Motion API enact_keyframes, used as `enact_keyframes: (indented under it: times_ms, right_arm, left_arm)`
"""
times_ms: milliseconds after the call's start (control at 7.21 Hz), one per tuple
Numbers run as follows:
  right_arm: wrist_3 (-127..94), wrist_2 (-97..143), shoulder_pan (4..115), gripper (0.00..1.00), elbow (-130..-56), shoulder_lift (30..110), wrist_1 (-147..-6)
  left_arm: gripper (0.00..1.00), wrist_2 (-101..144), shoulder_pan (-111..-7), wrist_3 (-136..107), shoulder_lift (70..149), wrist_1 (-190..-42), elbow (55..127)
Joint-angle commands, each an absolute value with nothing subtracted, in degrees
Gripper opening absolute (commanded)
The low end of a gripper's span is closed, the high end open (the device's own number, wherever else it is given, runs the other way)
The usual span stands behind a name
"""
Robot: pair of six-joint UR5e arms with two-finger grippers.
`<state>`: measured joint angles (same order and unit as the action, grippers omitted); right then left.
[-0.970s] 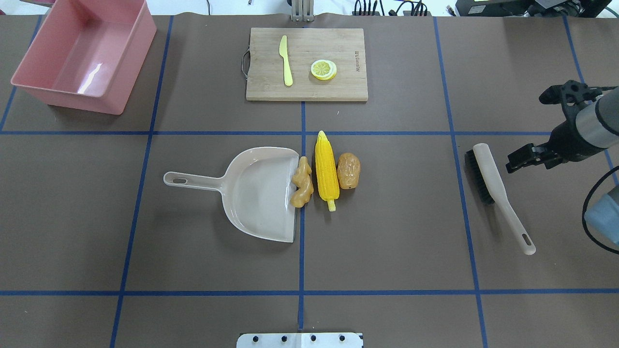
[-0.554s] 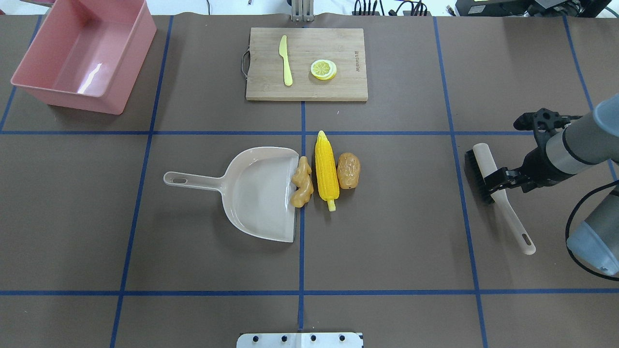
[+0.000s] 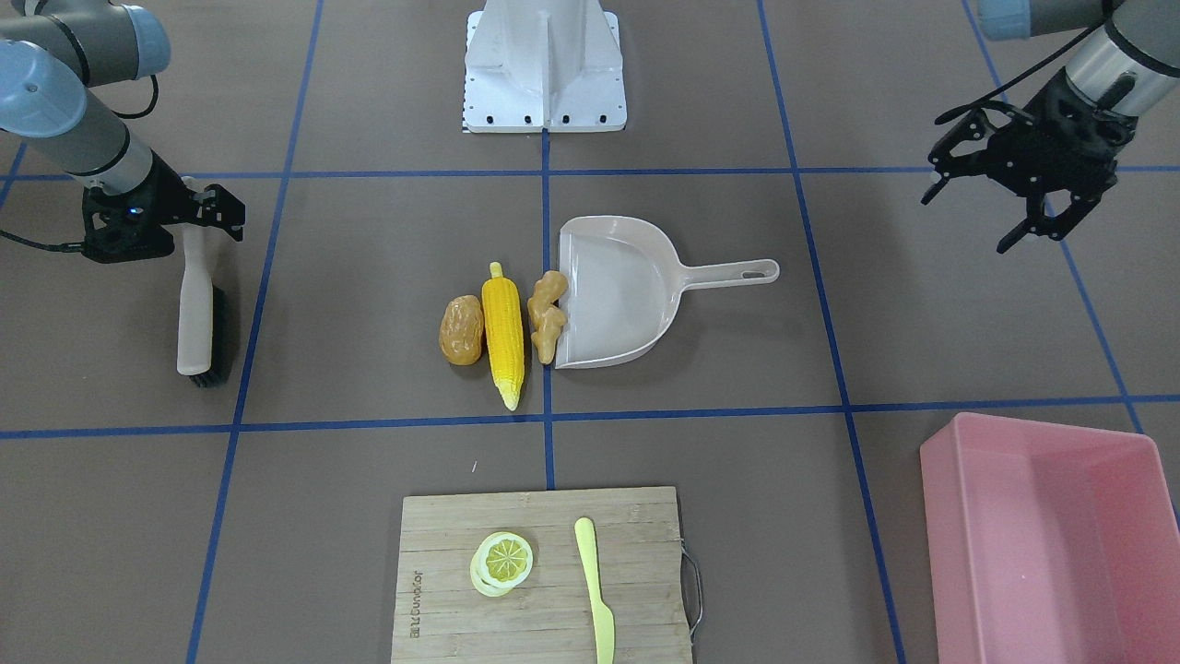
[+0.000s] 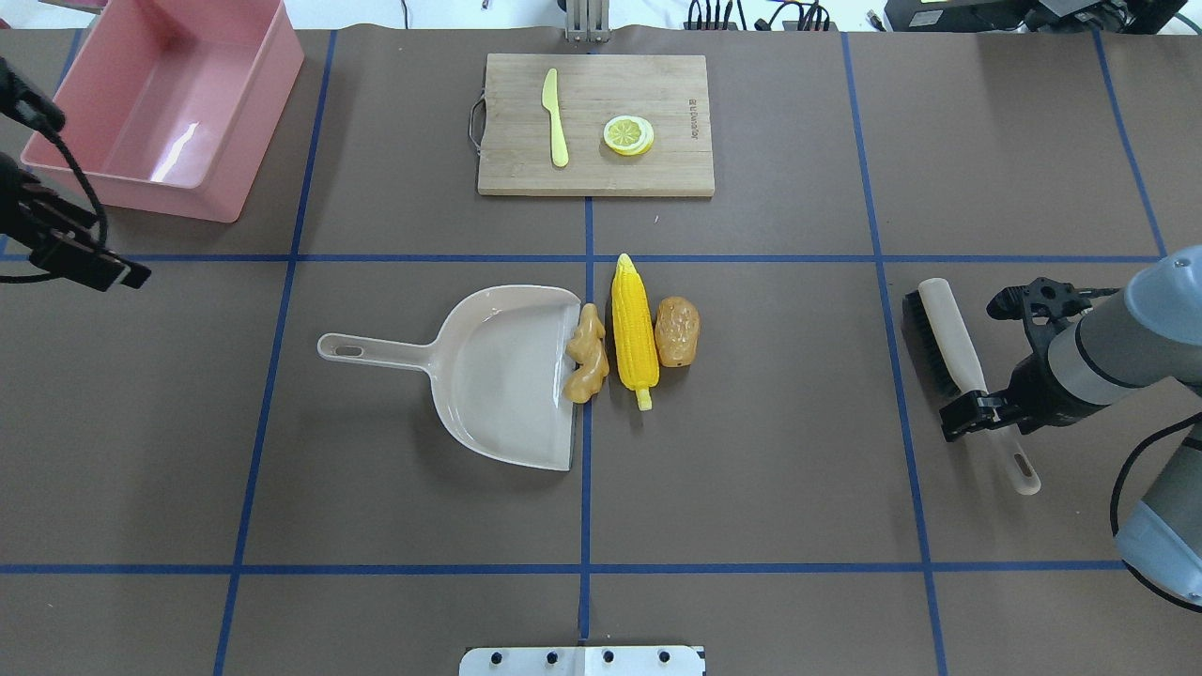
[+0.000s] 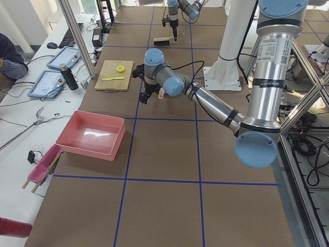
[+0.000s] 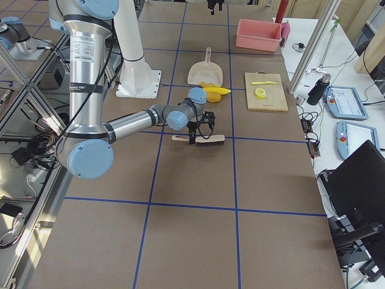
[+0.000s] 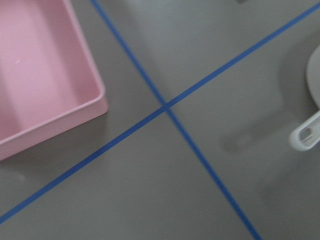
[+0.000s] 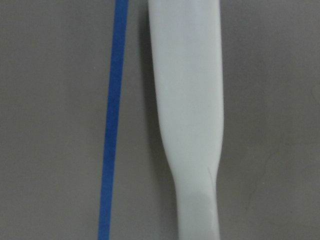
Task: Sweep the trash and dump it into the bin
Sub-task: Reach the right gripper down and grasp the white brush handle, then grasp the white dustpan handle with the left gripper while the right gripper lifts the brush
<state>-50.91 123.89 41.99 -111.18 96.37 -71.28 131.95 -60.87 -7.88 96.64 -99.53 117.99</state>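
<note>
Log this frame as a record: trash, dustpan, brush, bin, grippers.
trash: long yellow corn cob, brown oval potato, knobbly tan ginger root, side by side
dustpan: beige plastic dustpan, empty, ginger at its lip
brush: white-handled black-bristled brush, lying flat
bin: large pink rectangular tub, empty
left gripper: open, holding nothing
right gripper: over brush handle, grip unclear

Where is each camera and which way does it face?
Front-facing: across the table, facing the robot; left tool on view's right.
Overhead: behind the robot, looking forward; right tool over the brush.
Exterior left: table's end, left arm near.
Exterior right: opposite end, right arm near.
Left wrist: down on bin corner; no tool.
Right wrist: down on brush handle; no tool.
Front-facing and overhead share the corn.
</note>
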Motion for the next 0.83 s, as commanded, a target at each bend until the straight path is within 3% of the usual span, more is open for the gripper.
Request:
enact_keyframes:
  times_ms: [0,139,277,416,693]
  right_arm:
    - [-52.2,124.1,40.8,0.92,-112.5,97.7,-71.3]
    - [-51.8,124.0,41.0,0.74,-112.8,98.3,-71.4]
    - [-52.1,123.8,40.8,0.66,-112.8,98.5,-71.3]
    - [-51.9,123.8,40.9,0.51,-112.8,98.6,-71.3]
    - [-51.6,123.8,41.0,0.0,-112.9,98.5,-71.3]
  left_arm:
    - [0.99,126.3,-53.0,-7.9,104.2,-93.4,117.5]
    - [0.99,125.8,-51.7,-7.8,106.2,-88.7,117.9]
    - [0.99,125.6,-49.2,-7.2,106.3,-89.1,117.9]
    - [0.99,124.3,-47.1,5.2,106.1,-89.5,118.0]
    - [0.99,117.1,-46.8,22.4,106.3,-89.2,115.6]
